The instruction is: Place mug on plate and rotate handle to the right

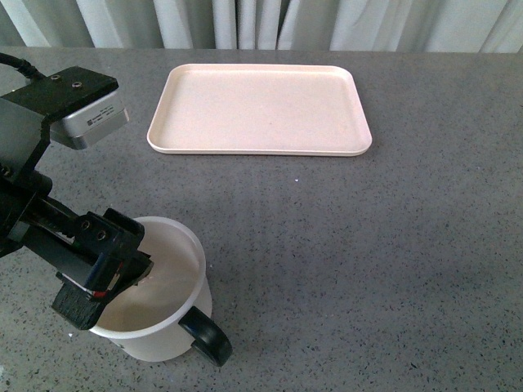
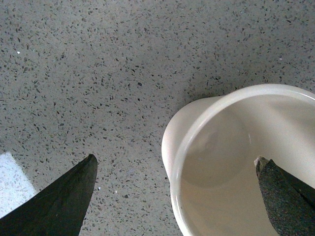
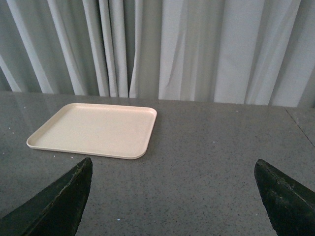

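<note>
The white mug (image 1: 176, 306) stands upright on the grey table at the near left, its black handle (image 1: 208, 336) pointing to the near right. The face print is hidden. My left gripper (image 1: 110, 278) is open and straddles the mug's left rim: in the left wrist view (image 2: 174, 169) one finger is inside the mug (image 2: 216, 162) and the other outside over the table. The cream-pink plate (image 1: 260, 110) lies empty at the far middle; it also shows in the right wrist view (image 3: 93, 130). My right gripper (image 3: 172, 172) is open, empty, above bare table.
Grey speckled tabletop (image 1: 368, 245) stretches between the mug and the plate. Pale curtains (image 3: 187, 49) hang behind the table's far edge. A white patch (image 2: 12, 182) shows on the table beside my left outer finger.
</note>
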